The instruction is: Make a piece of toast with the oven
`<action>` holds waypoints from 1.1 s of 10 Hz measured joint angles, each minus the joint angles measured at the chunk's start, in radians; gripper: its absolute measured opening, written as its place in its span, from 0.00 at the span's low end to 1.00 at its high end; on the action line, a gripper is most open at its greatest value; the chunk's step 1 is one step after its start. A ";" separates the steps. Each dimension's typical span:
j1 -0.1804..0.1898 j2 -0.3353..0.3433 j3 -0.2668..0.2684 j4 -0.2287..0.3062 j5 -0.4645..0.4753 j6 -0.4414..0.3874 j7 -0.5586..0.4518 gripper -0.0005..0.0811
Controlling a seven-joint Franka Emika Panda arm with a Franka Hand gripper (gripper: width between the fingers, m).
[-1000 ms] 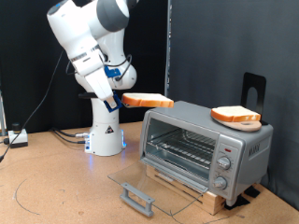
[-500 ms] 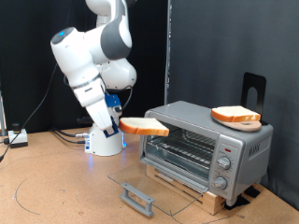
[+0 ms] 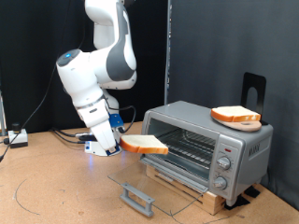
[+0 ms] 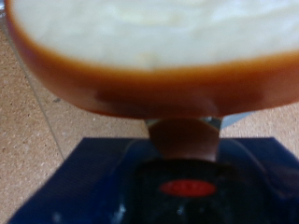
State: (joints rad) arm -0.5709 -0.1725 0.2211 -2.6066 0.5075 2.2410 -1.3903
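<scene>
The small boxy silver toaster oven (image 3: 207, 146) sits on a wooden board, and its glass door with the grey bar handle (image 3: 140, 197) is folded all the way down in front of it, so the wire rack (image 3: 187, 149) inside is open to reach. Just beside the oven's open mouth, on the side away from the knobs, the white arm's two-finger gripper (image 3: 120, 142) is clamped on a black-handled spatula carrying the flat square slice of bread with the pale tan face and orange-brown crust (image 3: 145, 144). The slice is held roughly level, its free edge pointing into the oven and about at the height of the rack. I'd say it hasn't crossed the opening yet, though from this angle it is hard to be sure how close the crust is to the oven's front frame.

The upper half of the wrist view is filled by that same piece of toast (image 4: 149, 51), crust edge towards the camera; it is blurred, and the fingers are hard to make out there.

A second, near-identical slice (image 3: 235, 116) rests on top of the oven, above the two round knobs (image 3: 223, 164), untouched.

So the step in hand looks like loading: bread on the gripped spatula, door open, slice lined up with the rack. Getting it in calls for a flat, straight approach that clears the oven's upper lip and the lowered door, with the slice set on the wires before the spatula is drawn back.
</scene>
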 joint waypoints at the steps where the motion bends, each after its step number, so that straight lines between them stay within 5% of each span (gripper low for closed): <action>1: 0.012 0.000 0.018 -0.004 0.010 0.013 -0.002 0.49; 6: 0.105 -0.082 0.109 -0.053 0.086 0.040 -0.006 0.49; 11: 0.168 -0.200 0.235 -0.110 0.088 0.045 0.138 0.49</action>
State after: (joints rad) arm -0.4026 -0.3720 0.4563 -2.7169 0.5958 2.2862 -1.2518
